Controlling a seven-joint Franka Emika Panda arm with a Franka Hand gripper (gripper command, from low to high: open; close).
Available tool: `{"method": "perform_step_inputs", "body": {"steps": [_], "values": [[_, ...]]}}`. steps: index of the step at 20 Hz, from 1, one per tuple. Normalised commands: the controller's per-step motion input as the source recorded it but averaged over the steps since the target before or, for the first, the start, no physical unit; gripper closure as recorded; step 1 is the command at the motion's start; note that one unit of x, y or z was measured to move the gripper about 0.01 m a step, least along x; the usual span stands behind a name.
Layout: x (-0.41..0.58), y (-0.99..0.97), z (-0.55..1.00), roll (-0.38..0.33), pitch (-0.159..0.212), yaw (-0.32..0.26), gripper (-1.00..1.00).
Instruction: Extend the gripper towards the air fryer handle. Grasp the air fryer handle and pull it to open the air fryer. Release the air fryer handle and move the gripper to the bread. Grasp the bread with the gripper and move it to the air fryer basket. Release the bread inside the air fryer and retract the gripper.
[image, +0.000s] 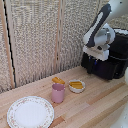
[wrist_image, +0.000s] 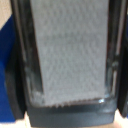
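Note:
The air fryer (image: 114, 59) is a glossy black box at the exterior view's right. My white gripper (image: 95, 57) hangs right against its front face, low on the side facing the cup. The dark fingers merge with the black front, so their gap does not show. I cannot make out the air fryer handle or the air fryer basket there. The bread (image: 58, 80) lies on the wooden table just behind the pink cup, well away from the gripper. The wrist view is blurred: a grey woven-looking surface (wrist_image: 72, 55) between dark glossy strips, with a black bar (wrist_image: 70, 116) across it.
A pink cup (image: 58, 93) stands in front of the bread. Beside it sits a small white bowl (image: 76, 86) holding pale yellow strips. A patterned plate (image: 30, 112) lies at the front on the exterior view's left. Woven curtains hang behind the table.

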Motion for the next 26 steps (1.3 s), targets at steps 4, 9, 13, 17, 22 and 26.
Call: {"method": "perform_step_inputs", "body": {"steps": [4, 9, 13, 17, 22, 26], "values": [[-0.398, 0.71, -0.07, -0.087, 0.004, 0.024, 1.0], [-0.313, 0.49, -0.12, -0.034, -0.001, 0.106, 1.0], [0.0, 0.26, -0.05, -0.04, 0.033, 0.042, -1.0], [-0.041, 0.07, 0.0, 0.0, 0.0, -0.045, -1.0], [-0.023, 0.0, -0.03, 0.0, -0.001, -0.015, -1.0], [0.112, 0.16, 0.24, 0.007, -0.006, -0.074, -1.0]]}}
